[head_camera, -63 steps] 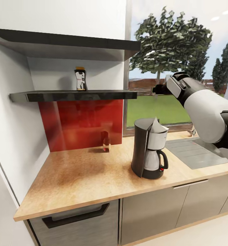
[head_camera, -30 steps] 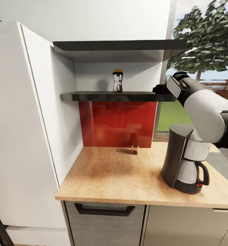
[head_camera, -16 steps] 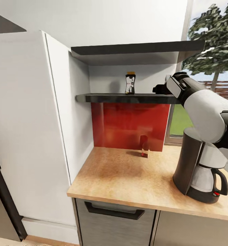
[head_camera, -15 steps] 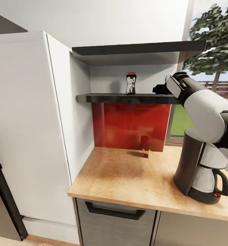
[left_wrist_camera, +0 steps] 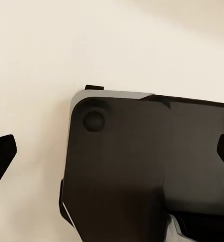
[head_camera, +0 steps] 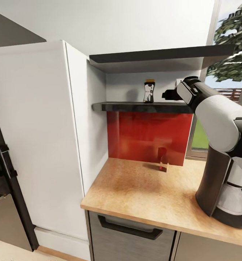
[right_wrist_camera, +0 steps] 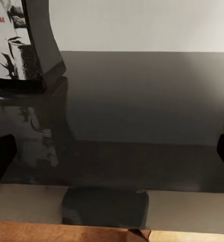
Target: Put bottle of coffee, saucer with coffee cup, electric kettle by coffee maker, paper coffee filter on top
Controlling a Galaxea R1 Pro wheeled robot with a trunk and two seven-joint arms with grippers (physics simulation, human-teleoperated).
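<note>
Bottle of coffee [head_camera: 148, 91] stood upright on the kitchen shelf [head_camera: 135, 106], a thin glossy black board, near the middle of its length; waisted dark body, gold cap, white-and-red label. Right jaws [right_wrist_camera: 112, 151] were spread, hovering level with the shelf, the bottle's mirrored reflection ahead. Left jaws [left_wrist_camera: 112, 151] were also spread, over a dark rounded panel. Coffee maker [head_camera: 226, 188], matte black with steel-look carafe, stood at the front edge of the wood-grain bench [head_camera: 142, 192]. A small clear glass [head_camera: 163, 159] stood at the bench's back edge against the glossy red backsplash [head_camera: 142, 137].
</note>
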